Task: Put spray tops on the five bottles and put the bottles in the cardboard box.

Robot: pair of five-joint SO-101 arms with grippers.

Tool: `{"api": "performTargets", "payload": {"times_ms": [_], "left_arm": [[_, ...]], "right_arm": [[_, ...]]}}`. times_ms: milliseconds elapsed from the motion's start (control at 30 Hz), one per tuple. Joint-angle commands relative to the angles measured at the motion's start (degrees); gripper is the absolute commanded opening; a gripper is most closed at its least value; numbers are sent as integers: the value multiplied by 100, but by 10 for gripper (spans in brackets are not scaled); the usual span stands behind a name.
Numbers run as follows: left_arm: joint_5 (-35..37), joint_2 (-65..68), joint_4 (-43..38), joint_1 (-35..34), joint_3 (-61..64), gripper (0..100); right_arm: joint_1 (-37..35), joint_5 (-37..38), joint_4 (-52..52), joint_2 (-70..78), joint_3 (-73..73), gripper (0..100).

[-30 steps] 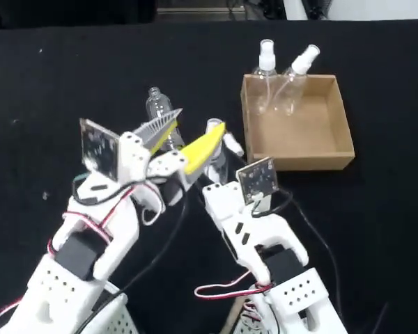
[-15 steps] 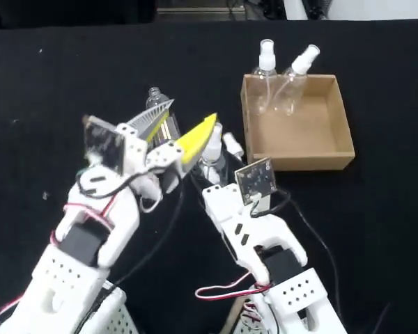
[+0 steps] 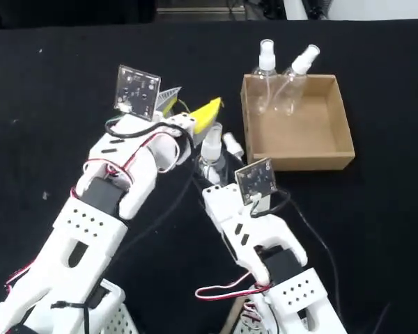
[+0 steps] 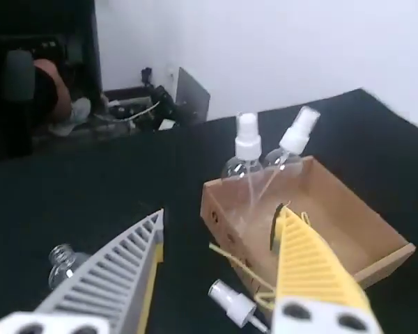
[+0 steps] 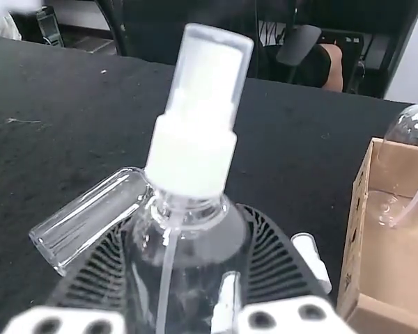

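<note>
My right gripper (image 3: 210,165) is shut on a clear bottle (image 5: 195,243), held upright with a white spray top (image 5: 198,125) on its neck. Up above and to the left of that bottle hangs my left gripper (image 3: 198,99), open and holding nothing; its grey finger (image 4: 111,278) and yellow finger (image 4: 306,271) stand wide apart. The cardboard box (image 3: 299,158) lies to the right, with two topped bottles (image 3: 265,83) (image 3: 292,87) leaning on its far wall. A loose spray top (image 3: 231,144) lies between the held bottle and the box. An uncapped bottle (image 4: 63,261) lies on its side left of the box.
A clear tube-shaped piece (image 5: 90,219) lies just beside the held bottle; I cannot tell what it is. The black table (image 3: 56,90) stretches open to the far left. Both arm bases crowd the near edge.
My left arm has swung toward the far side, drawing its open fingers away from the held bottle's spray top. The right arm and its bottle stayed put.
</note>
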Motion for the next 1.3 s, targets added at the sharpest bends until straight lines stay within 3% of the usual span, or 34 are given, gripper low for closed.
{"api": "performTargets", "payload": {"times_ms": [0,267,667,900,1000,1267], "left_arm": [[-35,-255,325,-312,-330,248],[-35,-343,695,-259,-330,248],[-35,-308,396,-215,-488,248],[-44,-308,396,224,-171,248],[-378,-325,404,338,-48,248],[-677,-378,378,-31,629,248]], "right_arm": [[-35,70,-176,-136,-110,11],[-35,79,-185,-145,-119,11],[-35,79,-185,-145,-119,11],[-35,79,-185,-145,-110,11],[-35,79,-176,-145,-92,11],[-35,79,-176,-145,-101,11]]}}
